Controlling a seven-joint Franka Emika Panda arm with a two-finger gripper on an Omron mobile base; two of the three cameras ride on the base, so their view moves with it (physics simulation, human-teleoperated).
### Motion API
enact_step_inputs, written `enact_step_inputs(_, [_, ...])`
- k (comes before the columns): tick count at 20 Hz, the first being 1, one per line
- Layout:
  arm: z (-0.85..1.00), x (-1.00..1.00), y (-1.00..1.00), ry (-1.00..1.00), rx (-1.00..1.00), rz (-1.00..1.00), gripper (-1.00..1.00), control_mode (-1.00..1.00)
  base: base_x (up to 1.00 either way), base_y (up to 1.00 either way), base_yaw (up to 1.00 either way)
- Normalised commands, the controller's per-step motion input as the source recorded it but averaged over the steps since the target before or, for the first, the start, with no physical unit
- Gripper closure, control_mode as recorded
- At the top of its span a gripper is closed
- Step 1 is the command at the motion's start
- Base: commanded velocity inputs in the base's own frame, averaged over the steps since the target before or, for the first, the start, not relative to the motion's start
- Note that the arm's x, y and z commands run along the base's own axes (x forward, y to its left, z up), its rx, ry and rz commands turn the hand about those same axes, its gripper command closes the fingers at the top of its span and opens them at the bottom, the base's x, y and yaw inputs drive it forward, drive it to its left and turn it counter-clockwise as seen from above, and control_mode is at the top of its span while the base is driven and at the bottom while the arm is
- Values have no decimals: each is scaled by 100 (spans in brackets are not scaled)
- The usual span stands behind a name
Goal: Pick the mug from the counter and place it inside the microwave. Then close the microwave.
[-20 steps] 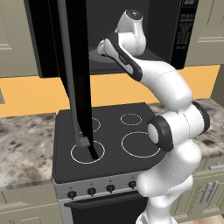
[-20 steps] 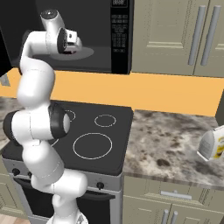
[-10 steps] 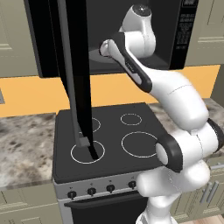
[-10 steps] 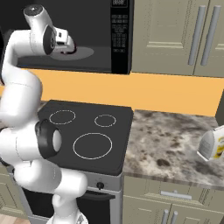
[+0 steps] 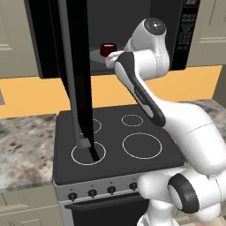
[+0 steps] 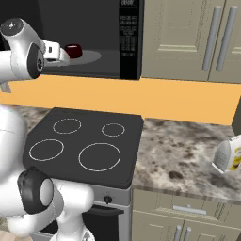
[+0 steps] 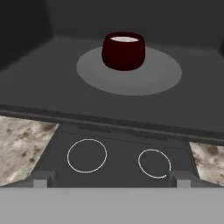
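Two light grey fingertips of the gripper stood wide apart and empty outside the cavity, the mug well clear of them at twelve o'clock in the hand view. Half the job looked done: the mug sat upright on the grey turntable plate inside the microwave, toward its far edge, off the counter. What remained, by my reading, was shutting the door, which hung open over the stovetop. Small, round, maroon, with a pale interior; no handle visible
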Motion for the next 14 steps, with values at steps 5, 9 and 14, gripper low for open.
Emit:
enact_step_inputs(5, [-40,-30,-21,0,0,0,-100,-100,0,0,0])
enact_step_inputs(9, [-6,-43,-7,-1,0,0,-100,-100,0,0,0])
enact_step_inputs(14, [24,-69,0,-2,0,0,-100,-100,0,0,0])
